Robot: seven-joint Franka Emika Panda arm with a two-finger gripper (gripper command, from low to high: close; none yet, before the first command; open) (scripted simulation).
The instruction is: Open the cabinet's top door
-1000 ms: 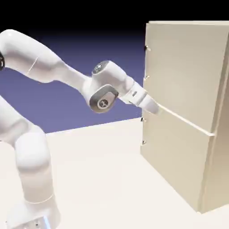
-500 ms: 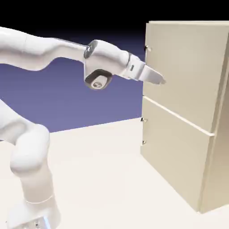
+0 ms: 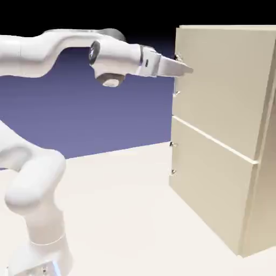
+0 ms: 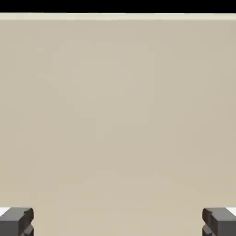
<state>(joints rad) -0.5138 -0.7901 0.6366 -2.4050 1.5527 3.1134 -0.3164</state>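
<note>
The tall beige cabinet (image 3: 259,205) stands at the exterior view's right. Its top door (image 3: 226,86) is the larger upper panel and lies flush and shut above a slanting seam. Two small metal fittings (image 3: 177,57) mark that door's left edge. My gripper (image 3: 186,69) reaches level from the left, its tips just at that edge, between the two fittings; whether they touch the door I cannot tell. In the hand view the plain top door (image 4: 118,115) fills the picture. My gripper (image 4: 118,226) is open, with the grey fingertips (image 4: 16,222) far apart and nothing between them.
The shorter lower door (image 3: 210,188) sits shut under the seam, with its own small fittings (image 3: 172,144) on the left edge. The pale table (image 3: 124,215) spreads between the arm's base and the cabinet.
The hand has risen from the seam between the doors to the upper part of the top door's left edge and levelled out. The jaws stayed wide apart. The door has not moved.
</note>
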